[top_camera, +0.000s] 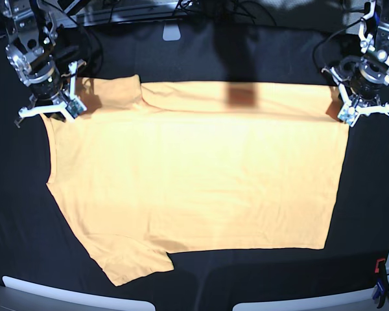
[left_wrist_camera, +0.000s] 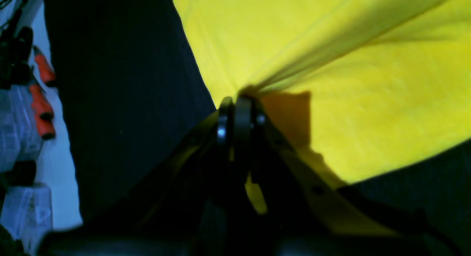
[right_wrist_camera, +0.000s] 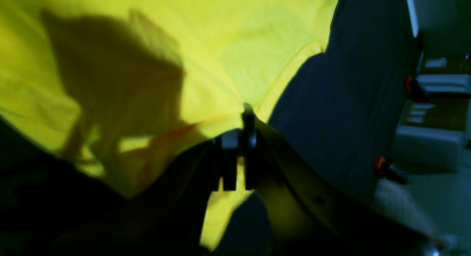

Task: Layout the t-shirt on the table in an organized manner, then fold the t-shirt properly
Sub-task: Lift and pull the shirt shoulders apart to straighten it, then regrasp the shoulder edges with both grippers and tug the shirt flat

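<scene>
**A:** Where does the t-shirt [top_camera: 194, 175] lie relative to the two arms?

**B:** It is spread out with its far part held up off the table [top_camera: 194, 52], its long axis running side to side in the base view. Both arms sit at the far edge of the garment, one at each far corner, so the whole body of cloth stretches from them toward the near side of the table.

**A:** Which arm has which corner?

**B:** The left gripper [top_camera: 351, 110] is at the far corner on that view's right, at the hem end. The right gripper [top_camera: 57, 103] is at the far corner on the left, beside the sleeve.

**A:** And the jaws?

**B:** In the left wrist view the left gripper [left_wrist_camera: 238, 101] is pressed together on a pinch of the yellow fabric, with taut creases fanning away from it. The right gripper [right_wrist_camera: 243, 119] likewise is clamped on the cloth edge, with a strip of cloth showing between its fingers.

**A:** So neither arm is nearer?

**B:** Neither; they look evenly matched. Any fold would probably carry the far edge toward the near one.
</scene>
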Robot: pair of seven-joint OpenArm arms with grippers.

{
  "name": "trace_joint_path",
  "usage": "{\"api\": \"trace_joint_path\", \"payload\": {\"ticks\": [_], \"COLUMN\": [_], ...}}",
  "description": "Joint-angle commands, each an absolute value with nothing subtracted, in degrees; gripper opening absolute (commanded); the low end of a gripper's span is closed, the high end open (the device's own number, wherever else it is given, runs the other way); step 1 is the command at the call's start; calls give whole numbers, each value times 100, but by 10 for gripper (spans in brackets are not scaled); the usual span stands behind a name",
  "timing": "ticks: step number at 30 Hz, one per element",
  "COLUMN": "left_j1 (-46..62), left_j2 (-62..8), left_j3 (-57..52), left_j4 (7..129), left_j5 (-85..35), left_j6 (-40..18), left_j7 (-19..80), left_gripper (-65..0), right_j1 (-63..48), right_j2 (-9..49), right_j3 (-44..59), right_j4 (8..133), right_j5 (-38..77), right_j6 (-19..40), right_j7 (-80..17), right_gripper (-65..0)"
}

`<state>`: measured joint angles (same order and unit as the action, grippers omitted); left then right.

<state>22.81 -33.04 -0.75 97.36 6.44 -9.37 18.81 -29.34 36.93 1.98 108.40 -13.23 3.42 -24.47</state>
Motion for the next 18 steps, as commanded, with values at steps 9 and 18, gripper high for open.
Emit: {"api": "trace_joint_path", "payload": {"ticks": [9, 18], "left_j1": [1918, 1680], "left_j2": [-3400, -3420], "left_j3": [-130, -130], "left_j4": [9651, 9314], "left_j5": [694, 707], "left_j6": [-840, -838], "left_j7": [1507, 1643], "left_gripper": [-650, -546], "right_j1": [-2073, -1905], "right_j2": [3380, 3385], "right_j3": [255, 255], "right_j4": [10274, 10055], "right_j5": [-1278, -1282], "right_j6": [993, 1017], "right_j7": [-2185, -2108], "right_gripper": [-650, -498]}}
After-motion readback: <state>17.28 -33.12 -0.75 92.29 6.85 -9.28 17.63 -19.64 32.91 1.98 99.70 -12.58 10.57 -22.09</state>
